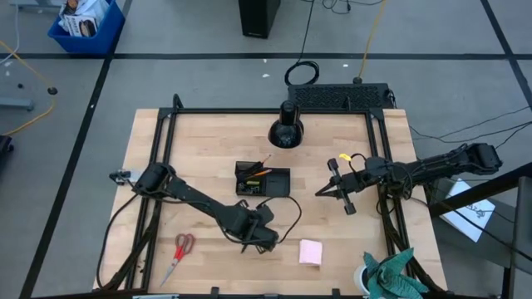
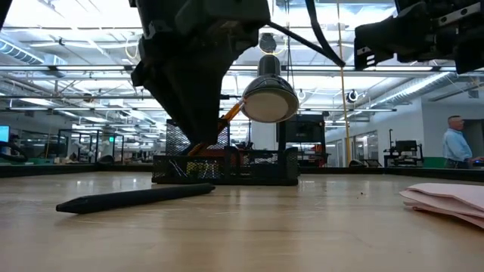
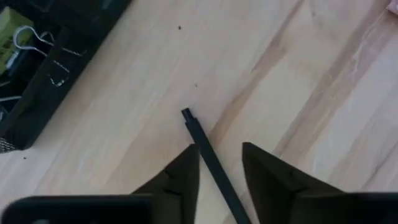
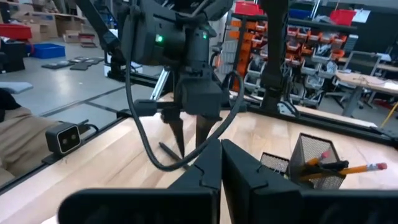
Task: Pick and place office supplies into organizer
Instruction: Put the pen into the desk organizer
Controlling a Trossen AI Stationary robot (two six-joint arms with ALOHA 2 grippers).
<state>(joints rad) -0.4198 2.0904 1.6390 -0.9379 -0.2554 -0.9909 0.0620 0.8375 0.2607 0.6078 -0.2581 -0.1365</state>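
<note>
A thin black pen (image 3: 208, 158) lies flat on the wooden table, in front of the black organizer (image 1: 262, 180). My left gripper (image 3: 219, 165) points steeply down over it and is open, one finger on each side of the pen's shaft; I see no touch. In the low view the pen (image 2: 136, 198) rests along its whole length. The organizer's mesh cup (image 4: 317, 162) holds orange pencils (image 4: 348, 169). Red-handled scissors (image 1: 181, 249) and a pink sticky-note pad (image 1: 310, 252) lie near the front edge. My right gripper (image 1: 320, 193) hovers level to the organizer's right, shut and empty.
A round black cone-shaped object (image 1: 285, 131) stands at the table's far edge behind the organizer. A green crumpled thing (image 1: 391, 274) sits at the near right corner. A black cable (image 1: 293, 212) loops from my left arm toward the organizer. Bare wood lies between pen and pad.
</note>
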